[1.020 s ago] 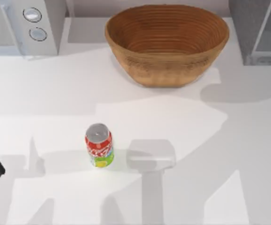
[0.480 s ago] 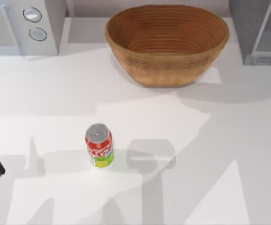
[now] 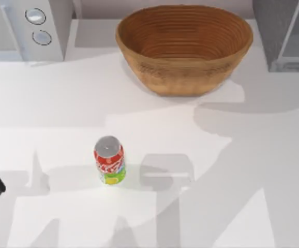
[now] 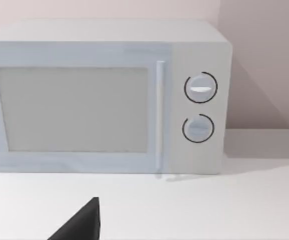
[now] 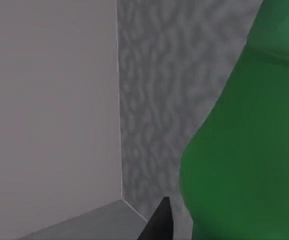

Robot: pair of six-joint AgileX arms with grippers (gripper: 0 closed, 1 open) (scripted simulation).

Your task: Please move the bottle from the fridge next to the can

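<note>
White table (image 3: 61, 103); can (image 3: 109, 160); basket (image 3: 184, 47)

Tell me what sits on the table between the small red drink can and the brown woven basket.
Nothing: in the top view the stretch from the red drink can to the brown woven basket is bare white tabletop, crossed by grey shadows.

I am seeing the green bottle (image 5: 244, 145) standing close against the fridge's (image 5: 154, 100) mottled grey inner wall, beside my dark fingertip (image 5: 159, 222).

Broad grey arm shadow on the white table (image 3: 61, 103) shifted and reshaped right of the woven brown wicker basket (image 3: 184, 46), edge swung lower-right across the top view. No object displaced.
</note>
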